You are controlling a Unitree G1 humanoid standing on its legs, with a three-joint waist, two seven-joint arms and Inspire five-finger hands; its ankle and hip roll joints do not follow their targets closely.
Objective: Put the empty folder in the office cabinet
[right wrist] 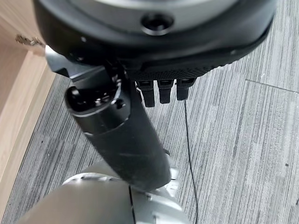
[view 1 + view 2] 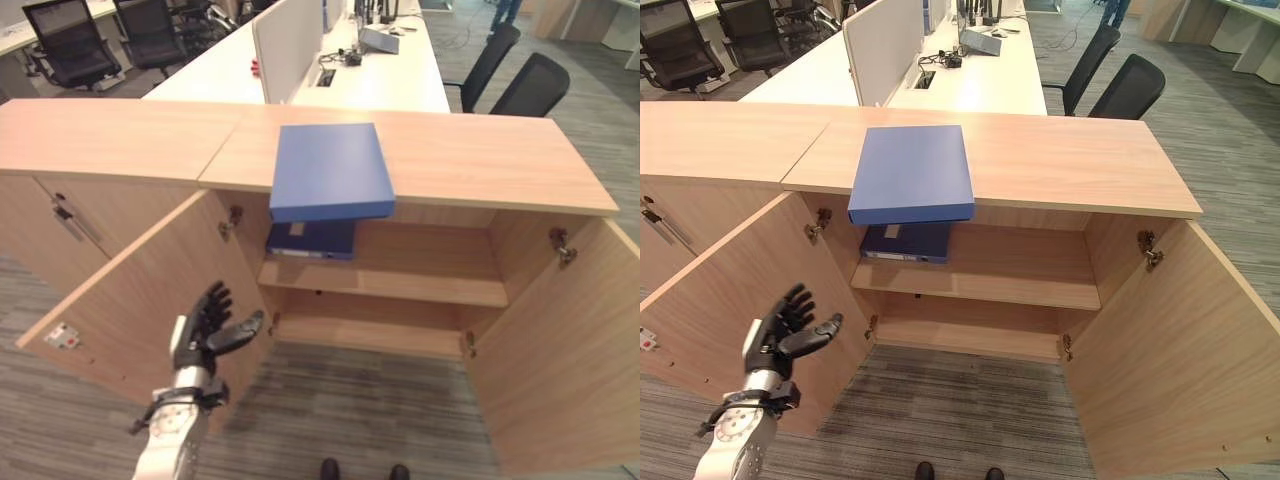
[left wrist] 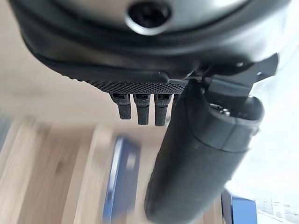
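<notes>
Far left there's a closed cabinet point(image 2: 60, 215) with a metal handle, sharing the same long wooden top point(image 2: 480, 155). Next to it the left door point(image 2: 150, 300) of the open cabinet swings way out toward the camera, and the left hand point(image 2: 205, 330) hovers just in front of that door's inner face, fingers straight and spread, thumb sticking out sideways, holding nothing. It's low down and well apart from the folder.

The folder point(image 2: 330, 170), a flat blue one, lies on the top above the left part of the opening, its front edge hanging a bit over the lip. Right under it, on the left end of the upper shelf point(image 2: 420, 280), there's a darker blue binder point(image 2: 312, 240) lying flat, so that corner of the shelf is taken. The rest of that shelf and the lower shelf point(image 2: 380, 335) look bare.

The right door point(image 2: 570, 350) stands open too, hinges showing on its inner edge.

Behind the cabinet there's a white desk point(image 2: 385, 80) with a divider panel point(image 2: 285, 45) and some small stuff on it, plus black office chairs point(image 2: 510, 75) to the right and more at far left.

The right hand point(image 1: 161, 88) shows in its wrist view over grey carpet point(image 1: 243, 154), fingers short-looking from this angle, thumb out, nothing in it.
</notes>
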